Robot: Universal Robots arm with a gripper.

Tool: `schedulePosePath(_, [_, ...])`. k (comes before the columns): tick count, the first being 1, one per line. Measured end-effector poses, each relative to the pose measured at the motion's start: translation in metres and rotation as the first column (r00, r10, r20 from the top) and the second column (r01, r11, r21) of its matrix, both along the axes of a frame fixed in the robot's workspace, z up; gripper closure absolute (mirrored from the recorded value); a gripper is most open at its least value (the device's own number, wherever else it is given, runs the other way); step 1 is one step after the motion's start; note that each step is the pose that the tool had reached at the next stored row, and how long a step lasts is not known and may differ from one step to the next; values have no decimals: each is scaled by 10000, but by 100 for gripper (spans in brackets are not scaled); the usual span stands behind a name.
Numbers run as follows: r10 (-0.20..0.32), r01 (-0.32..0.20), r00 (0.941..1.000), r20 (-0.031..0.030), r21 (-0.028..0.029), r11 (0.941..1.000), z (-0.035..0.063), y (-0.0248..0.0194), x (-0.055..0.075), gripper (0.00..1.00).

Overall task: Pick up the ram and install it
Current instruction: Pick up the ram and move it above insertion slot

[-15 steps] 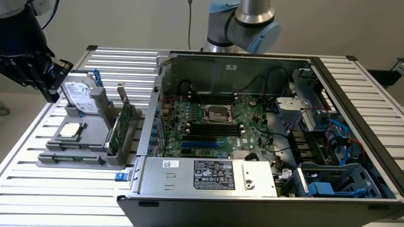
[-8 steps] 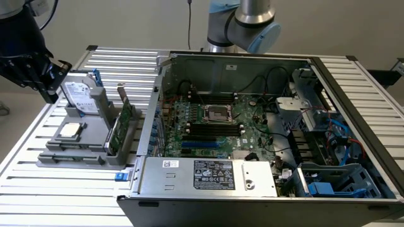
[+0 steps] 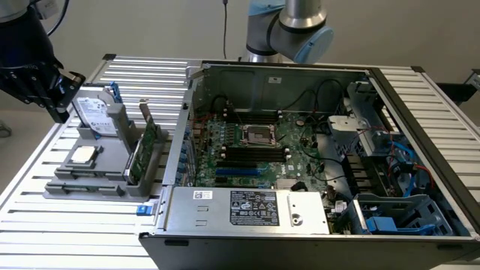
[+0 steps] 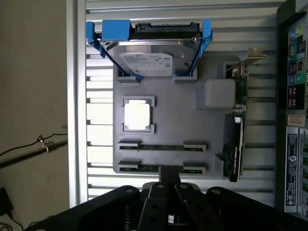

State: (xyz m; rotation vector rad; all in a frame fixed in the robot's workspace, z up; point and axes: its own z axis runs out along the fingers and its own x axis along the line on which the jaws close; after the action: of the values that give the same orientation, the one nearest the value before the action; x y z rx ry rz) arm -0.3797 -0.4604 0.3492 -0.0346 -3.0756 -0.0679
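While claw point(image 4: 168, 174) hangs closed, empty, over grey tray point(image 4: 178, 126) holding ram point(image 4: 162, 147), slatted table point(image 3: 75, 236) stands before beige wall point(image 3: 150, 28).

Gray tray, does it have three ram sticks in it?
No, the gray tray holds just two ram sticks, lying side by side.

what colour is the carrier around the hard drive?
The carrier is blue, clearest in the wrist view.

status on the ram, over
gripper hovering above tray, nearest the ram side. two ram sticks lying in tray holders, neither lifted. nothing seen blocking them.
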Motion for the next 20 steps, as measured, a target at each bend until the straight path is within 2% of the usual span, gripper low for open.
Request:
schedulePosePath(3, [57, -57, 10000, 0, 0, 10000, -3, -1, 0, 89])
schedulePosePath(6, [569, -569, 9984, 3, 0, 9984, -9, -2, 0, 89])
schedulePosePath(10, [1294, -1294, 9916, 5, 1, 9916, -19, -1, 0, 89])
schedulePosePath(14, [2004, -2004, 9797, 3, 0, 9797, -26, -1, 0, 89])
schedulePosePath(17, [2545, -2545, 9671, 3, 0, 9671, -34, -1, 0, 89])
schedulePosePath(20, [3063, -3063, 9519, 2, 0, 9519, -42, -1, 0, 89])
